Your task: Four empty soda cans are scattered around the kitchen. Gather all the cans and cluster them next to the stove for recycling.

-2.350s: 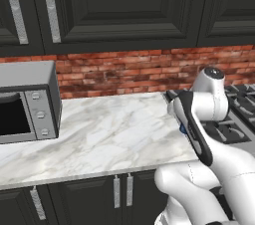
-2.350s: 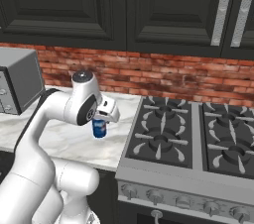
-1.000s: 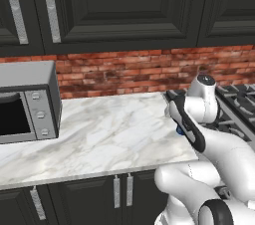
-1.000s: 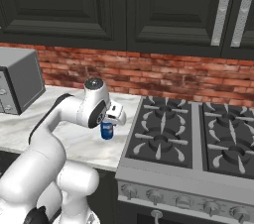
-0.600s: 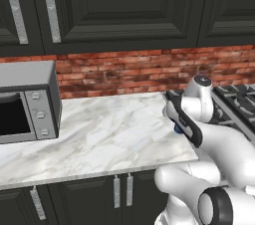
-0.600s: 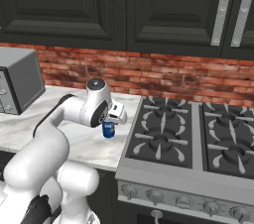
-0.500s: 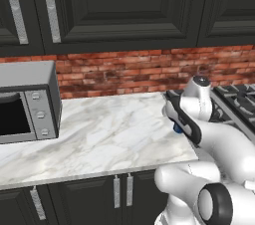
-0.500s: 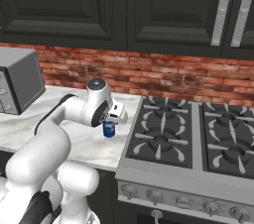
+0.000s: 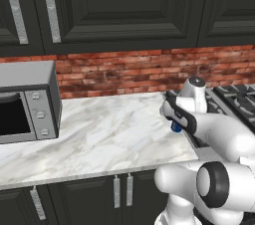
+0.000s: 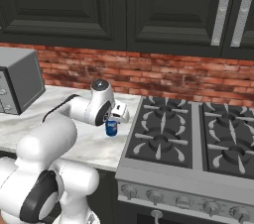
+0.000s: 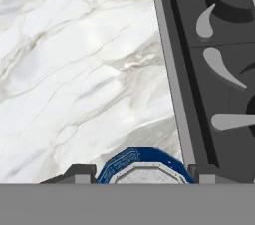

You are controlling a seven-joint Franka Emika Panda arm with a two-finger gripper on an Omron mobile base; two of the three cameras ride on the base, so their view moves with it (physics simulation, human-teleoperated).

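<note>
I have my pincer (image 10: 115,119) closed round a blue soda can (image 10: 111,128), held low over the marble counter (image 9: 109,139) just beside the stove (image 10: 193,139), so I judge the next move is to set it down and let go.

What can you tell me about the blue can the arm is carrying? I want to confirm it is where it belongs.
The blue can is a small cylinder with a dark blue body and a silvery top. It stands upright, held between the jaws of the gripper, which are shut on its sides. It is over the white marble counter, close to the left edge of the stove. Whether its base already rests on the counter cannot be told.
</note>
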